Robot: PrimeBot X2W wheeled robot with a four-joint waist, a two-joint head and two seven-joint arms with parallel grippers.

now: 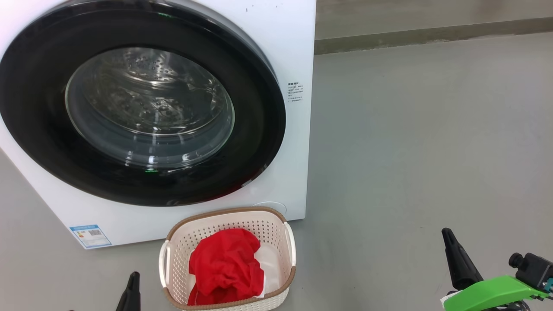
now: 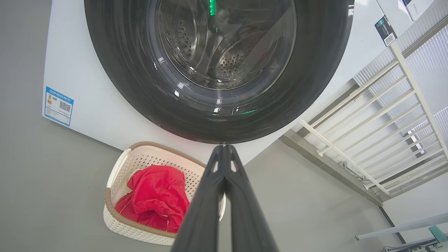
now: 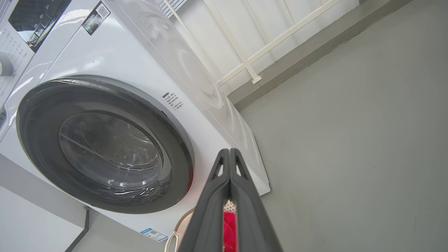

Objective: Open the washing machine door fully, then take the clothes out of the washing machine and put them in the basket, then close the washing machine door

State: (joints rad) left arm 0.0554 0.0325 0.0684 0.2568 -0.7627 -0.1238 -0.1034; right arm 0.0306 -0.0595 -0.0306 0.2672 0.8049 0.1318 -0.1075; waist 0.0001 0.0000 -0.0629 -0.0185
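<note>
Left end effector (image 1: 134, 277) closed, basket (image 1: 181, 276) just beside, clothes (image 1: 227, 268) inside

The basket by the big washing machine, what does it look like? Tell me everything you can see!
The basket is a small cream-white rectangular tub that looks like plastic, its walls dotted with little holes. A brown woven-look rim runs round the top, and a white handle curves off each side. It stands upright on the grey floor, just in front of the washing machine. Red clothes lie heaped inside, with something white beside them.
</note>
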